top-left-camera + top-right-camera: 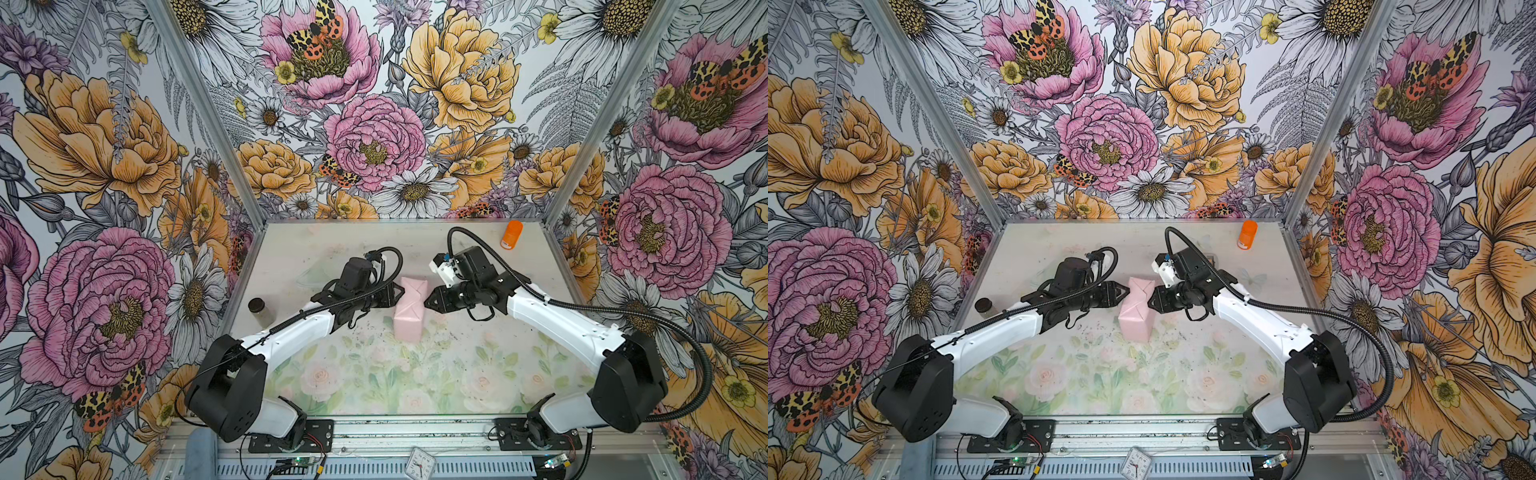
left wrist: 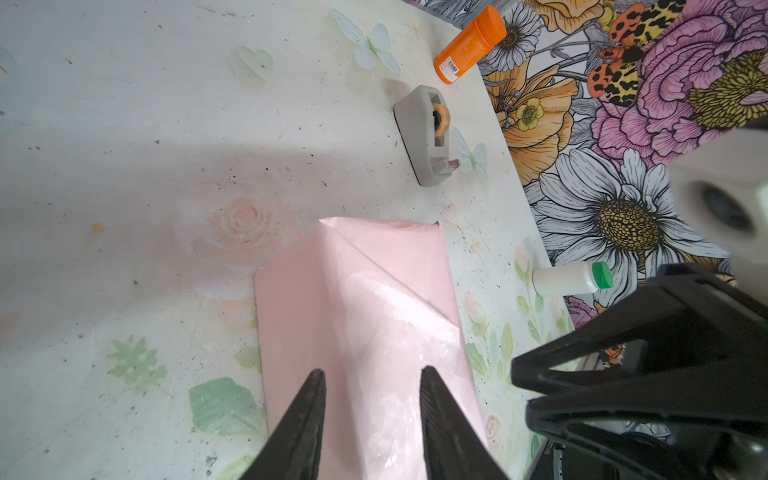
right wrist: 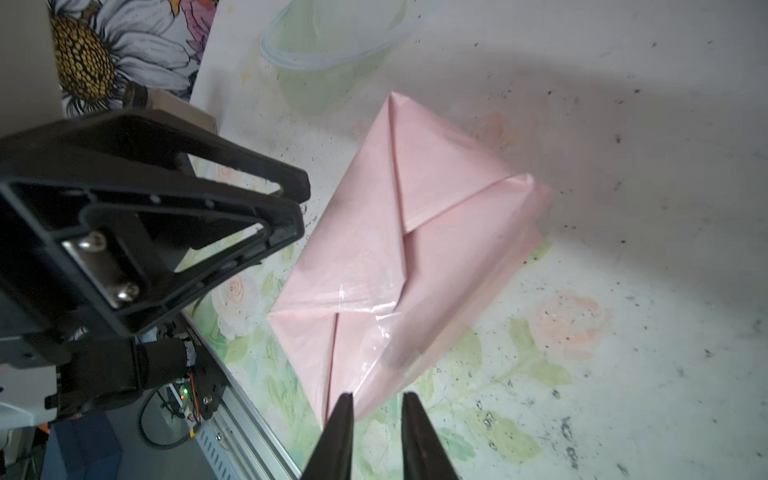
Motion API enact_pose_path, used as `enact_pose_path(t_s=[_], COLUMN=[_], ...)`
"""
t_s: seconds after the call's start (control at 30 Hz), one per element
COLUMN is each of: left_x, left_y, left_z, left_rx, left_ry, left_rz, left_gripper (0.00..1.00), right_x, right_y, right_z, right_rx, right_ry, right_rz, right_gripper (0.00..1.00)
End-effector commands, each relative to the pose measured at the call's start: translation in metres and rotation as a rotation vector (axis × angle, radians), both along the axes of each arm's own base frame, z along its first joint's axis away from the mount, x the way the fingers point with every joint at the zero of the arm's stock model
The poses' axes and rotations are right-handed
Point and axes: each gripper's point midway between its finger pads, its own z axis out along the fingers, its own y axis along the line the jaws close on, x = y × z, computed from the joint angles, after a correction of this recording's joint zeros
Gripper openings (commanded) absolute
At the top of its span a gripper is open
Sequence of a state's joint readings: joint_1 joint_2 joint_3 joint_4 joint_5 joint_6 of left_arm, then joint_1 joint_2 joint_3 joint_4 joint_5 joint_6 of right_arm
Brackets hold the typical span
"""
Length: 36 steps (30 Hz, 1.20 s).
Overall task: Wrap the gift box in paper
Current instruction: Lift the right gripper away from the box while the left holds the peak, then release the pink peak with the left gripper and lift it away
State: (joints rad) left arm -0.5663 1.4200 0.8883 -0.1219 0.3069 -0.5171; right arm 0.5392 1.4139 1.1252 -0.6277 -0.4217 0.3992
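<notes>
The paper (image 1: 409, 309), pale pink side out, is seen folded into a closed parcel that stands upright on the table (image 1: 374, 374), directly between the two grippers. The box is taken to be inside; none of it is shown.

The left gripper (image 2: 372, 371) is held at one long side of the parcel, jaws apart, with nothing clamped between them. The right gripper (image 3: 378, 395) is held at the opposite side, jaws also apart, by a narrower gap, and empty. Just ahead of both sets of tips, triangular flaps are folded over the top of the parcel, and a glossy strip of clear tape (image 3: 374, 309) is laid across the seam. Whether either gripper's tips touch the paper cannot be told from these views.

Well beyond the right gripper, a grey dispenser (image 2: 426, 133) and an orange bottle (image 2: 469, 43) are seen on the table.

The wrapping is judged to be at its closing step: the folds are made and at least one seam is taped. For the next move, both grippers would need to be drawn straight back from the parcel without the thin paper being snagged. Any flap found loose would then call for pressing or more tape.
</notes>
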Motion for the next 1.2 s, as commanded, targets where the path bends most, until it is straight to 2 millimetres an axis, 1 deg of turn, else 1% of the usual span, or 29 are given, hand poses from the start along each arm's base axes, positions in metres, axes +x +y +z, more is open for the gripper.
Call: enact_pose_path(t_s=[0.0, 0.13, 0.27, 0.37, 0.53, 0.63, 0.73, 0.83, 0.9, 0.93, 0.97, 1.03, 1.1, 1.17], left_x=[-0.002, -0.004, -0.003, -0.001, 0.000, 0.000, 0.001, 0.001, -0.001, -0.003, -0.004, -0.008, -0.010, -0.013], left_y=[-0.008, -0.015, -0.017, -0.012, 0.003, 0.021, 0.046, 0.082, 0.113, 0.125, 0.136, 0.154, 0.164, 0.175], left_z=[0.004, -0.003, -0.011, -0.023, -0.043, -0.057, -0.064, -0.067, -0.067, -0.065, -0.057, -0.038, -0.013, 0.011], left_rx=[-0.031, -0.047, -0.043, -0.009, 0.079, 0.131, 0.184, 0.234, 0.290, 0.314, 0.336, 0.342, 0.297, 0.251], left_ry=[-0.010, 0.011, 0.028, 0.055, 0.087, 0.123, 0.142, 0.155, 0.160, 0.159, 0.142, 0.099, 0.047, -0.014], left_rz=[-0.033, -0.055, -0.056, -0.035, 0.012, 0.056, 0.123, 0.222, 0.307, 0.340, 0.375, 0.431, 0.468, 0.509], left_gripper=[0.43, 0.45, 0.45, 0.45, 0.42, 0.42, 0.42, 0.43, 0.43, 0.44, 0.44, 0.47, 0.52, 0.54], right_x=[0.009, 0.008, 0.007, 0.005, 0.004, 0.005, 0.004, 0.004, 0.004, 0.004, 0.004, 0.004, 0.004, 0.004], right_y=[-0.015, -0.029, -0.034, -0.035, -0.038, -0.040, -0.042, -0.042, -0.043, -0.043, -0.043, -0.043, -0.044, -0.043], right_z=[0.017, 0.017, 0.006, -0.001, -0.003, -0.001, 0.000, 0.002, 0.005, 0.005, 0.007, 0.007, 0.009, 0.010], right_rx=[0.011, 0.028, 0.036, 0.029, 0.023, 0.026, 0.028, 0.030, 0.034, 0.035, 0.038, 0.039, 0.041, 0.043], right_ry=[-0.091, -0.107, -0.092, -0.077, -0.080, -0.084, -0.090, -0.096, -0.100, -0.102, -0.105, -0.108, -0.113, -0.114], right_rz=[-0.084, -0.145, -0.168, -0.169, -0.173, -0.177, -0.179, -0.182, -0.183, -0.181, -0.183, -0.183, -0.184, -0.184], right_gripper=[0.33, 0.37, 0.38, 0.38, 0.38, 0.38, 0.38, 0.38, 0.38, 0.38, 0.38, 0.39, 0.39, 0.39])
